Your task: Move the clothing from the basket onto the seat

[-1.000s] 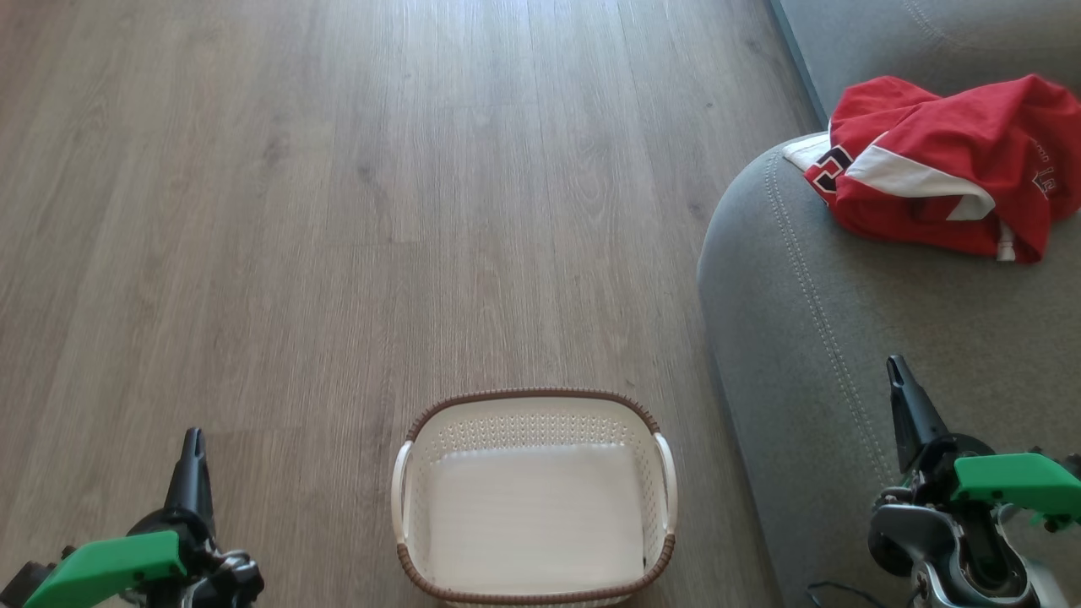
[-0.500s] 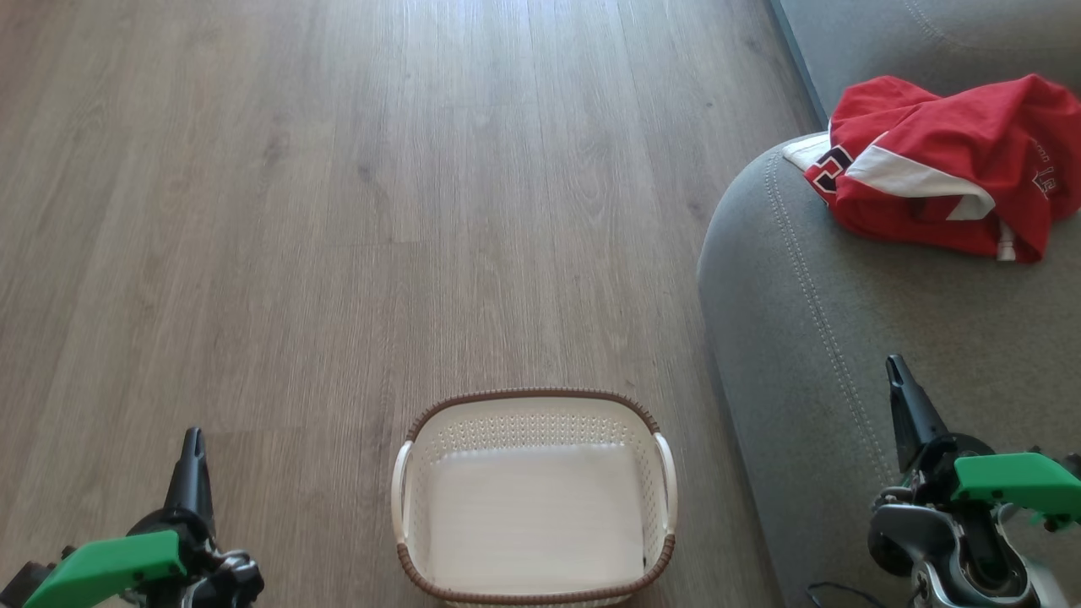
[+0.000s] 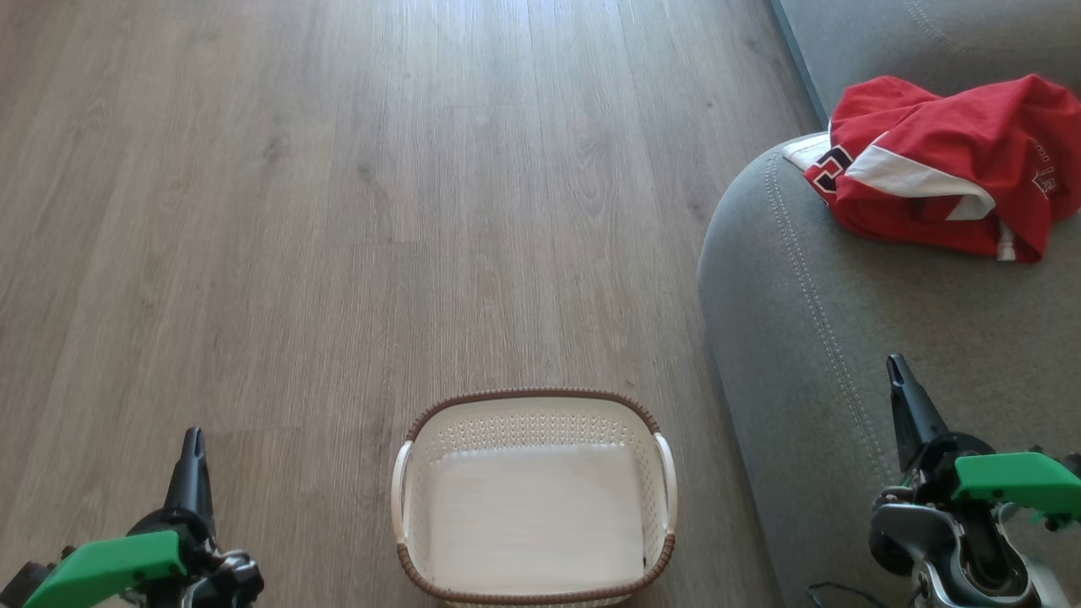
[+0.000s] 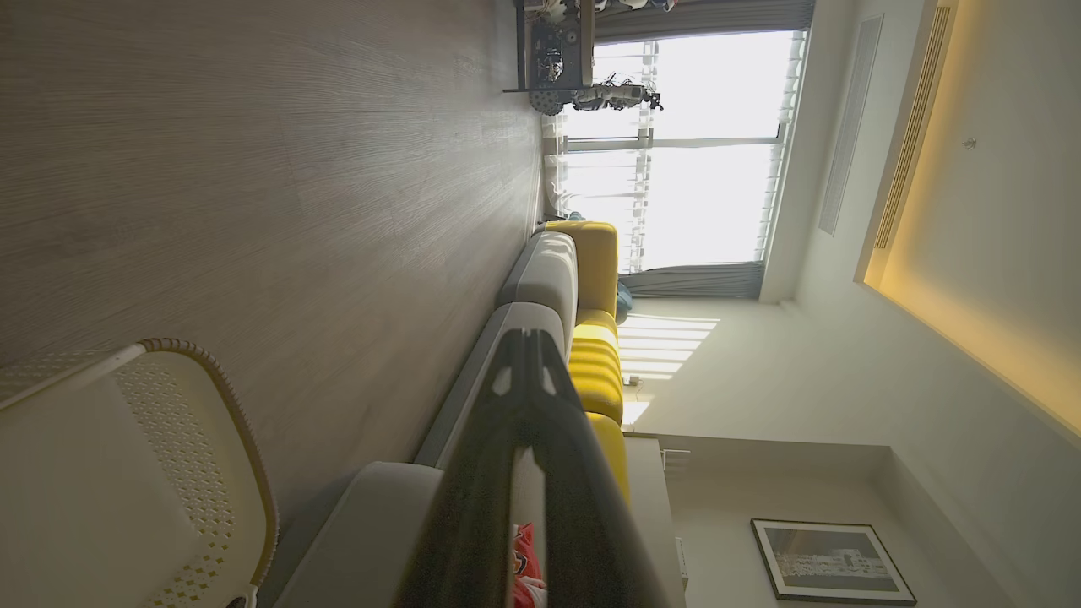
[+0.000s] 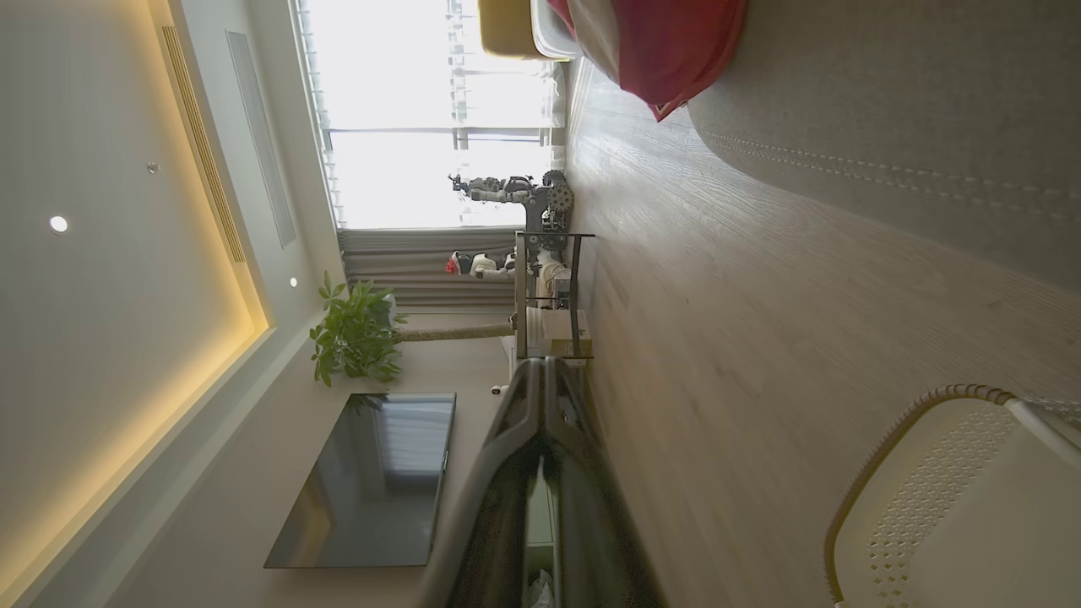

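At the lower left of the head view, the left claw [image 3: 193,439] is clenched tight with nothing in it, and it points up over the wood floor [image 3: 338,211]. The floor beside it and far ahead is wide and bare, so there is lots of room there.

In the middle, near the bottom edge, the basket [image 3: 532,394] stands on the floor. Its brown rim goes all the way round, and its plain white bottom shows. A strip of floor lies between the basket and the round grey edge of the sofa [image 3: 844,338].

The red jersey [image 3: 937,160] lies in a crumpled heap on the sofa at the upper right, well apart from the basket. One white corner of it reaches the stitched edge.

At the lower right, the right claw [image 3: 897,371] is clenched too, holding nothing, and it hangs above the sofa cushion.

The left wrist view looks along the left claw [image 4: 525,359] past the basket [image 4: 211,473] and down the long sofa [image 4: 540,279] to yellow cushions [image 4: 595,363], a bright window [image 4: 692,169] and a framed picture [image 4: 832,561].

The right wrist view looks along the right claw [image 5: 545,371] and shows the jersey [image 5: 667,51] hanging a bit over the sofa [image 5: 887,101] edge, the basket [image 5: 912,473], a plant [image 5: 355,338] and a dark screen [image 5: 372,481].
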`<state>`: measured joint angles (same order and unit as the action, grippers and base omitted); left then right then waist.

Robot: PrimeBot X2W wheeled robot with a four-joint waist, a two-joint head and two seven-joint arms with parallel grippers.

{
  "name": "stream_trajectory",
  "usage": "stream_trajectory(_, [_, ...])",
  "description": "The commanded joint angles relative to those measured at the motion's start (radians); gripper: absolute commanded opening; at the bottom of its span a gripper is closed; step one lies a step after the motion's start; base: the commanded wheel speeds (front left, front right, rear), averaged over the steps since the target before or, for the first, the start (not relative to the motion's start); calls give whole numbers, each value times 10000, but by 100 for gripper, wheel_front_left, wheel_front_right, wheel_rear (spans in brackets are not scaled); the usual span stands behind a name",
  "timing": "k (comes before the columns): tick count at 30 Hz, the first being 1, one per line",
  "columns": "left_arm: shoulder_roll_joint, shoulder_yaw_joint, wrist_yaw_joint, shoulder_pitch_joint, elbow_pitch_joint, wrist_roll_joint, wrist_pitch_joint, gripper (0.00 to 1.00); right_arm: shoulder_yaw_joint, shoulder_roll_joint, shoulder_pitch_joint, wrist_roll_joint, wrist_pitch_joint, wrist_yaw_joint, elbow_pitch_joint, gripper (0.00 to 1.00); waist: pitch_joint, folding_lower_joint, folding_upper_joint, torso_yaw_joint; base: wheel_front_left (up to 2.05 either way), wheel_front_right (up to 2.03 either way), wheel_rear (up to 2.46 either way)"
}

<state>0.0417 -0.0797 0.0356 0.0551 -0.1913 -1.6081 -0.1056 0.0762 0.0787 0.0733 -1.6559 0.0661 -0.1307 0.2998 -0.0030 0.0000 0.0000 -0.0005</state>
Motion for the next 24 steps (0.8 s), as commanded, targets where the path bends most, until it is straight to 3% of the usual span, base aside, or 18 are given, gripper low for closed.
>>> stream_trajectory(1, [98,-348,85,470,373,-12,-52,0,-251,216,546,-85,-23,0,-411,0,0,0,0,1,0,0,0])
stream_trajectory(24, [96,-350,85,470,374,-10,-54,0,-481,387,531,-287,-203,0,-437,0,1,0,0,1,0,0,0])
